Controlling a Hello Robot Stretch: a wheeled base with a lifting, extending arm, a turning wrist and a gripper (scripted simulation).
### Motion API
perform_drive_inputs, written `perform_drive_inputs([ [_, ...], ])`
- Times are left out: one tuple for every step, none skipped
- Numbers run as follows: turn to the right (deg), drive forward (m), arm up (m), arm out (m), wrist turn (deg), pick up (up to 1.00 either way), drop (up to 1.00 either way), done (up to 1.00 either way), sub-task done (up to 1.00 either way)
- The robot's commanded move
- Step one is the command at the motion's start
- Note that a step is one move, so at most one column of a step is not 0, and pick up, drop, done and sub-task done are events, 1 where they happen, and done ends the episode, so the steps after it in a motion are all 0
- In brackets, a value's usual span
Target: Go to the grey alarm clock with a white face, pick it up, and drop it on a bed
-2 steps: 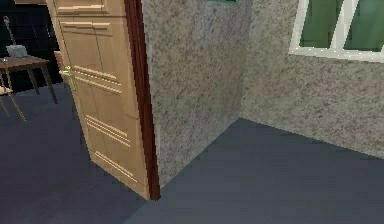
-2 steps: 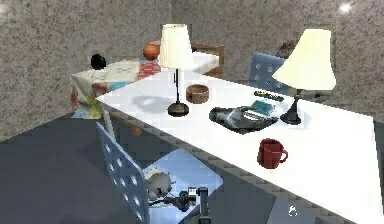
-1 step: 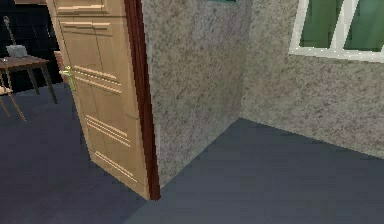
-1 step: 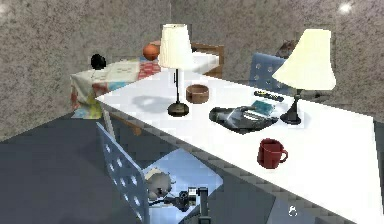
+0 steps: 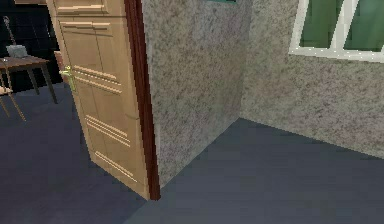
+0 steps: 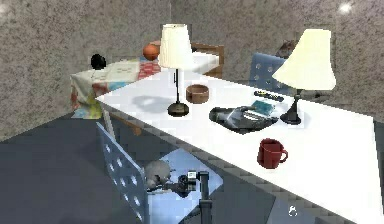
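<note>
The dark arm [image 6: 205, 198] rises from the arm side view's bottom edge, low beside the white table [image 6: 330, 150]. The gripper [image 6: 153, 182] points left, in front of a blue chair [image 6: 122, 168] pushed under the table's near edge. A small grey rounded blob [image 6: 156, 173] sits at the gripper's far end, with the chair seat behind it. I cannot tell whether the gripper holds anything. At the back left stands low furniture under a colourful patterned cover [image 6: 112, 80], perhaps a bed.
The white table carries two lamps [image 6: 177, 55] [image 6: 308, 62], a brown bowl [image 6: 198, 93], a dark grey lump [image 6: 243, 117] and a red mug [image 6: 271, 153]. A wooden door [image 5: 100, 90] stands open in the forward view beside a speckled wall [image 5: 195, 80]. Dark floor lies ahead.
</note>
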Motion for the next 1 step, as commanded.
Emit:
perform_drive_inputs([
  [0.0,0.0,0.5,0.0,0.0,0.0,0.0,0.0,0.0],
])
